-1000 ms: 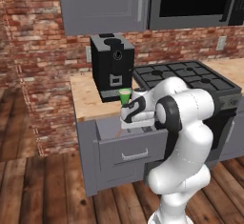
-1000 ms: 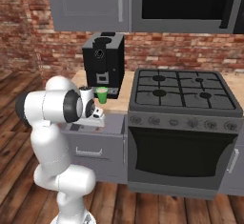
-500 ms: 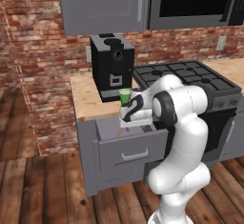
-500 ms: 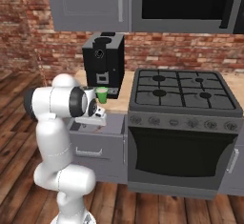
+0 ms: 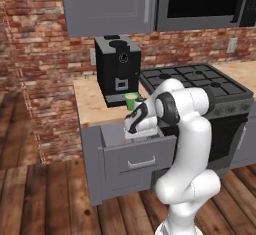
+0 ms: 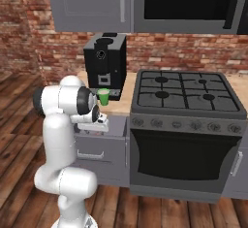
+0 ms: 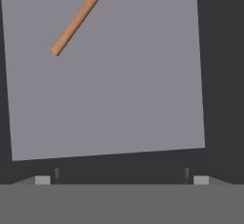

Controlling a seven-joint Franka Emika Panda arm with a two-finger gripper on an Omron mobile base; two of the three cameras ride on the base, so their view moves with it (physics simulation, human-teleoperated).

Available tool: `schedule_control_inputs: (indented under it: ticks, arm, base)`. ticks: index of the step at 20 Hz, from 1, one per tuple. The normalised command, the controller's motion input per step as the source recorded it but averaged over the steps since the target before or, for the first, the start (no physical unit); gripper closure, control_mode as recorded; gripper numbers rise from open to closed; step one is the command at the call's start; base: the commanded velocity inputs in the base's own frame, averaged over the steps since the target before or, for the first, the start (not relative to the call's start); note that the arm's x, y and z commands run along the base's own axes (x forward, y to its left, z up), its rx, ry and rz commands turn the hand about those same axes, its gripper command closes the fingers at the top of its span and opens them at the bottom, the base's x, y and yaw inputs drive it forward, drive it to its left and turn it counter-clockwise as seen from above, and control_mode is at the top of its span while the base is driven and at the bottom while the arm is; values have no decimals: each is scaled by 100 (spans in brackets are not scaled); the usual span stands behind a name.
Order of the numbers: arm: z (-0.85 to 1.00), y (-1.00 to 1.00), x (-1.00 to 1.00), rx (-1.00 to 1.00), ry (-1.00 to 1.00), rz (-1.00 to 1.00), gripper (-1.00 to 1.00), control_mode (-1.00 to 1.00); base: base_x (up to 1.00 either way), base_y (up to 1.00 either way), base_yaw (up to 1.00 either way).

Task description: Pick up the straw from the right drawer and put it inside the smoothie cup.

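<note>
My gripper (image 7: 121, 180) hangs over the open right drawer (image 5: 135, 161), pointing down into it. In the hand view my two finger tips (image 7: 43, 179) stand wide apart at the bottom, one at each side, with nothing between them, so I am spread open and hold nothing.

The straw (image 7: 81, 18) lies flat on the drawer's pale grey floor, slanting from the upper edge of the hand view down toward the left, its lower end free on the bare floor. It sits well above and to the left of the gap between my finger tips, apart from both of them. How far its upper end runs I cannot tell, since it leaves the picture.

From the left base view my wrist and hand (image 5: 136, 124) bend down over the pulled-out drawer, whose flat front panel carries a slim silver handle (image 5: 141, 163). In the right base view the drawer (image 6: 101, 145) shows beside the stove (image 6: 186, 135), with my hand (image 6: 97, 120) above it.

The smoothie cup (image 5: 131, 101) stands upright on the wooden counter (image 5: 90, 106), just in front of the black coffee machine (image 5: 118, 70) and just behind my hand. In the right base view the cup (image 6: 103, 97) sits in front of the middle of the machine's (image 6: 105, 64) base, near the counter's front edge
</note>
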Motion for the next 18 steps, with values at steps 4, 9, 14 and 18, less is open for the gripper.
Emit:
schedule_control_inputs:
  ticks: [4,9,14,18]
  arm:
    - [-28,0,-1,-1,5,0,-100,-100]
    - [-11,-8,-64,0,9,0,-100,-100]
    - [-4,-24,-100,0,5,1,-100,-100]
    - [-1,-29,-100,0,3,3,-100,-100]
  base:
    - [0,0,0]
    - [0,0,0]
    - [0,0,0]
    - [0,0,0]
